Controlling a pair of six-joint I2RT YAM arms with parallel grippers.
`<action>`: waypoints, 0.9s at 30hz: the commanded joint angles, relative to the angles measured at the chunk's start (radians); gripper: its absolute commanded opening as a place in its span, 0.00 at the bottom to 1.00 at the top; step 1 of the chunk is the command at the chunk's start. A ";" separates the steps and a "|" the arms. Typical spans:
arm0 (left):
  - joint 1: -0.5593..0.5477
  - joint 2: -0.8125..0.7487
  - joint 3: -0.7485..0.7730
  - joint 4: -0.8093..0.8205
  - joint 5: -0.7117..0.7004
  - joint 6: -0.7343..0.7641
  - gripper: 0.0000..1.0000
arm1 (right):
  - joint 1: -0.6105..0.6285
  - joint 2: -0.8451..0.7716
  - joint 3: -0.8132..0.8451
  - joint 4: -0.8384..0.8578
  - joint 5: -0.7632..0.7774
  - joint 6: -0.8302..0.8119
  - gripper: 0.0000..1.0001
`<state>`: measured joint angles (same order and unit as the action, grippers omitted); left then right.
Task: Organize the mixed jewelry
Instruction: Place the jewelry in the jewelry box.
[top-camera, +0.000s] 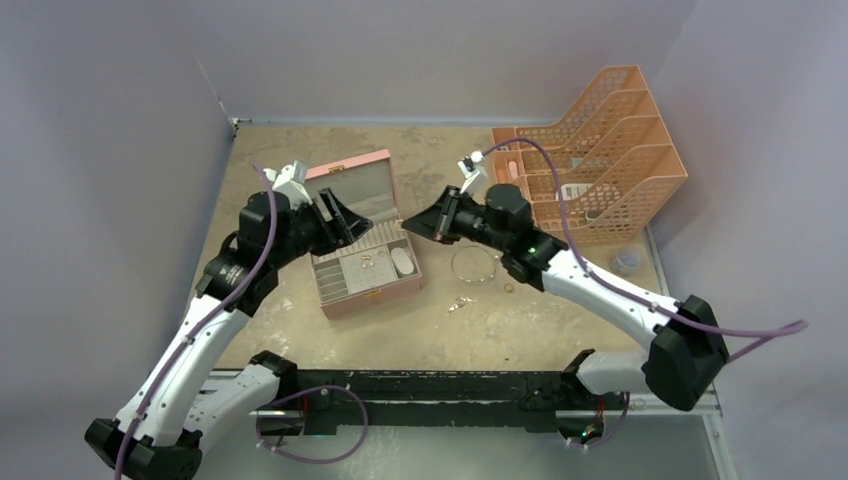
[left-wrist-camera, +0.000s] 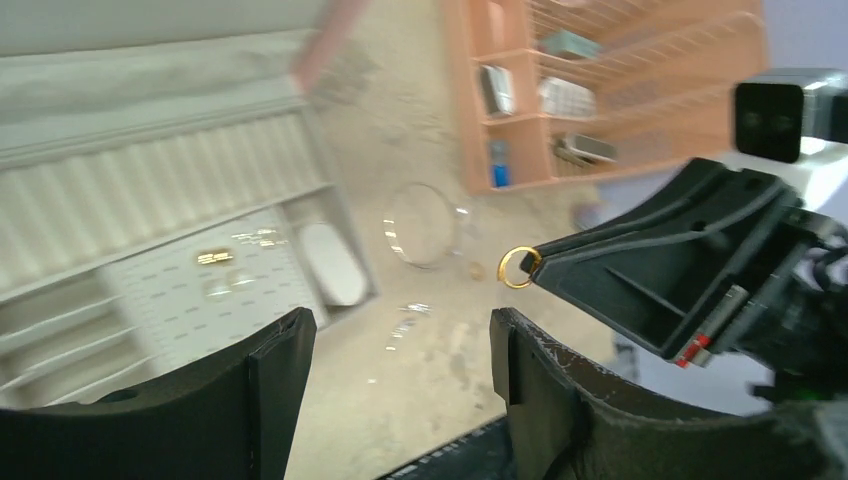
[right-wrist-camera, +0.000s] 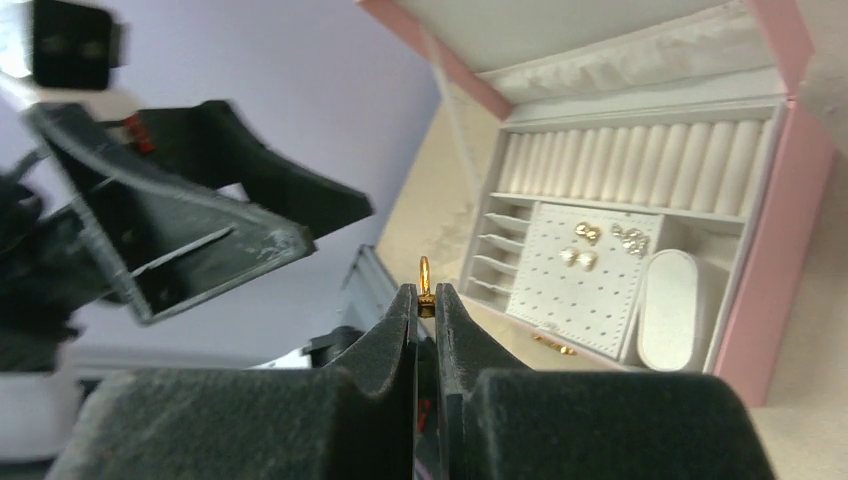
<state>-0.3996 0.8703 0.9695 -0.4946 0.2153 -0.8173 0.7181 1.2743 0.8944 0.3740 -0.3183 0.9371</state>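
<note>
The right gripper (right-wrist-camera: 425, 300) has its fingers pressed together on a small gold ring (right-wrist-camera: 424, 275). The ring is a thin, plain, shiny band, standing on edge above the fingertips and held in the air beside the pink box (top-camera: 370, 290). The left gripper (left-wrist-camera: 400, 325) faces it with its fingers wide apart and nothing between them, so the ring hangs just beyond the open gap.

On the table, near the right arm's wrist, lie a silvery chain piece (top-camera: 461, 303), a second small ring (top-camera: 509, 288) and a large thin wire hoop (top-camera: 474, 264), each apart from the others and outside the box.

The box is open, its lid upright. On the grey dotted pad inside sit a few small studs (right-wrist-camera: 585, 245), gold and sparkly.

Both arms reach forward from the near edge and bend inward, their grippers meeting tip to tip over the box's right side. At the far right stands an orange mesh rack (top-camera: 600, 160); the labels inside it are too blurred to read.
</note>
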 joint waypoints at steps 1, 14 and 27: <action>0.004 -0.057 0.036 -0.192 -0.295 0.121 0.65 | 0.067 0.107 0.177 -0.279 0.212 -0.177 0.01; 0.004 -0.232 -0.138 -0.298 -0.388 0.079 0.64 | 0.138 0.428 0.563 -0.626 0.524 -0.333 0.00; 0.004 -0.344 -0.177 -0.280 -0.407 0.078 0.64 | 0.236 0.684 0.821 -0.742 0.712 -0.349 0.00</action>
<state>-0.3996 0.5297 0.7979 -0.8078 -0.1730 -0.7383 0.9390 1.9297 1.6276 -0.3161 0.2985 0.6079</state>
